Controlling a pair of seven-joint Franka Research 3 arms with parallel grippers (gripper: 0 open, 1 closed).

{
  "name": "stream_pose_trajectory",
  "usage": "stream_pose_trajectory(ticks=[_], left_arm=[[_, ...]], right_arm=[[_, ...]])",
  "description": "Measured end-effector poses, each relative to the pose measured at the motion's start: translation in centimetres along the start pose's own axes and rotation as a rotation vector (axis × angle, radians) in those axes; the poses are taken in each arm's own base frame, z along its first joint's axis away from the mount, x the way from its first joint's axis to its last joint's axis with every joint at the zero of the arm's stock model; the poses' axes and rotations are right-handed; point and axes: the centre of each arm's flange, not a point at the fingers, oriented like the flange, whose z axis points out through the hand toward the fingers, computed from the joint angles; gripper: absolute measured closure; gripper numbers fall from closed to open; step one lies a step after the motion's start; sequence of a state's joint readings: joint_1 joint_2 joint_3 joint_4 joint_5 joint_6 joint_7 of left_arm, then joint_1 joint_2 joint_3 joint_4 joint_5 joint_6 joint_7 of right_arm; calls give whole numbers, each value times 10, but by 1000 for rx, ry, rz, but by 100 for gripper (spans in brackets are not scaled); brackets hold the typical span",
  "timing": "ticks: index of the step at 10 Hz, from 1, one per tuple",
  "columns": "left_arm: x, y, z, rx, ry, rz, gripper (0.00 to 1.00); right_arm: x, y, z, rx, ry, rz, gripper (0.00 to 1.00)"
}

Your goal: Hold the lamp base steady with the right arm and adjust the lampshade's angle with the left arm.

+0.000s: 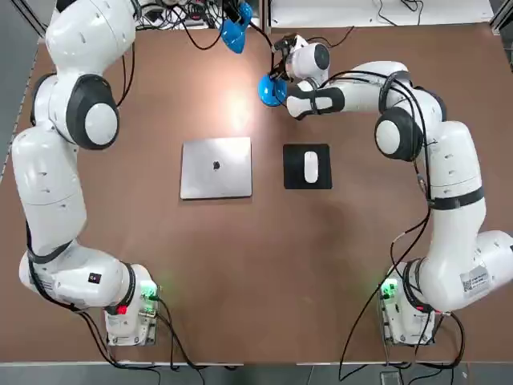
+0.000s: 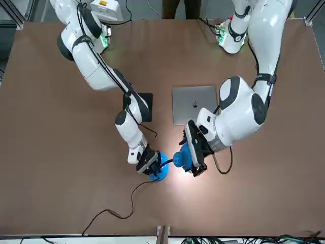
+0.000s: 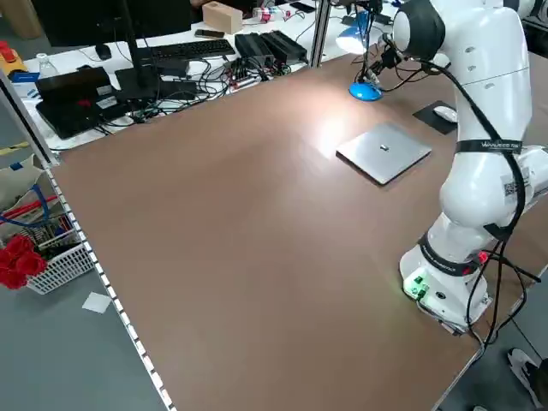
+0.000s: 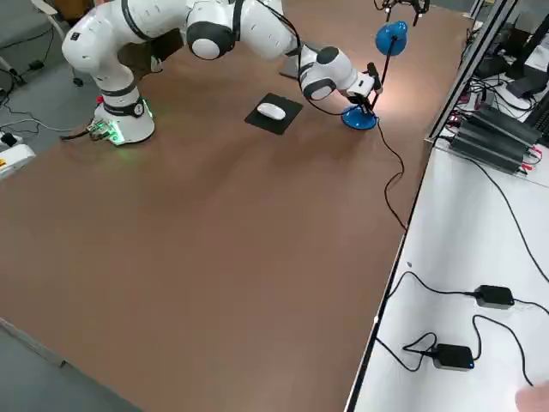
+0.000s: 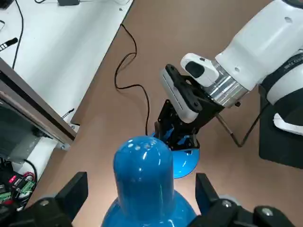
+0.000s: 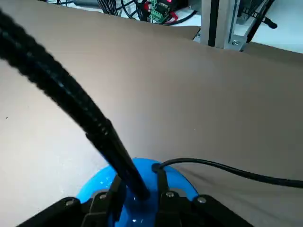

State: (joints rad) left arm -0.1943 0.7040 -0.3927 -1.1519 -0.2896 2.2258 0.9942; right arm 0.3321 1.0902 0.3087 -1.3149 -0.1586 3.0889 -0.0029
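Right gripper seemingly around lamp base neck.

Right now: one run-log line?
right gripper: at lamp base, fingers astride neck | left gripper: open, straddling lampshade | lamp lit

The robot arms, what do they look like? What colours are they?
The left arm and the right arm are fat, glossy white tubes with round grey joints. Black cables loop along the right one. Each base glows green, the left with red too. The left gripper and right gripper have black fingers.
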Motion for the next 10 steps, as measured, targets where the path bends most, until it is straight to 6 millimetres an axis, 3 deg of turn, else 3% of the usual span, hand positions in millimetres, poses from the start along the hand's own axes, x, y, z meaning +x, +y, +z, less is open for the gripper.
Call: stream_pose_trajectory(ticks=[3,10], left_arm=[[-11,-5,19,-24,37,-52,1],[-14,-7,29,-43,79,-95,5]], right_arm=[[0,0,0,-1,0,0,75],[-1,1,1,-3,2,-14,85]])
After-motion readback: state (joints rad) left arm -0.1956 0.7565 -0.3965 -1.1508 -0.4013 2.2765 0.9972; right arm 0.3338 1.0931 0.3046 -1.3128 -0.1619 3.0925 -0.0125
